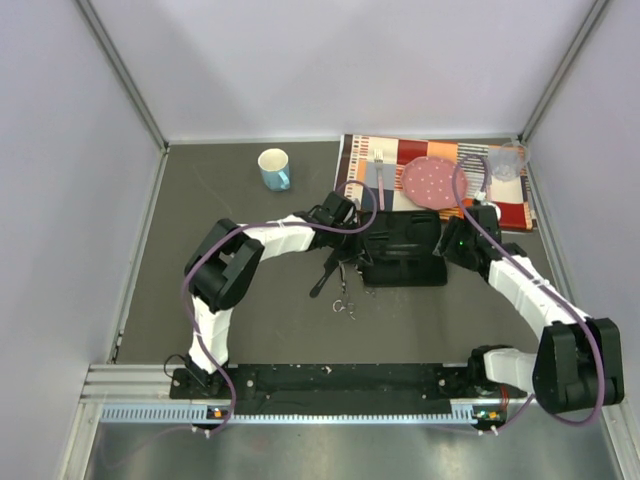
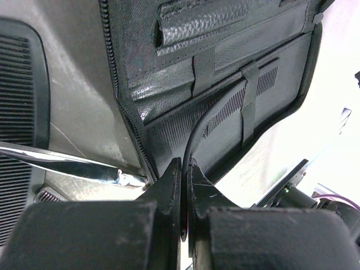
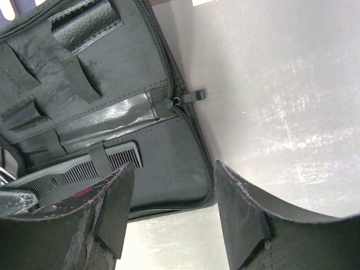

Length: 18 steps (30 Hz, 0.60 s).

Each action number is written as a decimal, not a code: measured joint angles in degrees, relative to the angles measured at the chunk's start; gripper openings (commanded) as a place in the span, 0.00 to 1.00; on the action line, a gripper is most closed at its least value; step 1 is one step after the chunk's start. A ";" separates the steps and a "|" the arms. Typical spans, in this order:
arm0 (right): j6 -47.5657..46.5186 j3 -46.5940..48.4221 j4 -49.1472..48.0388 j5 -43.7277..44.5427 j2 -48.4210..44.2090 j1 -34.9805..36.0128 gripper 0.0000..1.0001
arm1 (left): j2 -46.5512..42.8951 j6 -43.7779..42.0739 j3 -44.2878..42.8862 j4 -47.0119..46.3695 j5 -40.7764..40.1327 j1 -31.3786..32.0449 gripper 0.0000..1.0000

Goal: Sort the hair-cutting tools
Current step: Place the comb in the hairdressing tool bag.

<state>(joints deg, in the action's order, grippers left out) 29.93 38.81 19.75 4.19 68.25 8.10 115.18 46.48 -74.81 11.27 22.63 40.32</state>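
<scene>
Black handled comb pinched in left gripper; right gripper wide over case.

Pale lilac-white panel walls, silver metal corner rails, dark grey matte tabletop under soft, even light.

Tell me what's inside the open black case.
A black comb lies under elastic straps in the case, one end pinched by the left hand. Anything in the upper pockets is hidden behind their fronts.

one flat comb, one case, one mug, one plate, one fork, one cup
</scene>
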 measured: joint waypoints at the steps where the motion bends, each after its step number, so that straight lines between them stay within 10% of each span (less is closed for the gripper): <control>1: -0.68 0.55 0.11 0.66 0.11 0.00 0.59 | 0.17 0.02 -0.13 0.02 0.00 0.00 0.00; 18: -0.72 1.01 0.52 0.09 12.74 -0.22 0.26 | 4.28 1.53 -1.44 -4.20 4.92 -0.13 0.00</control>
<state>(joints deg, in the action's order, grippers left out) 29.21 39.81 20.27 4.27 80.99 7.88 119.46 48.01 -76.25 7.07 27.55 40.18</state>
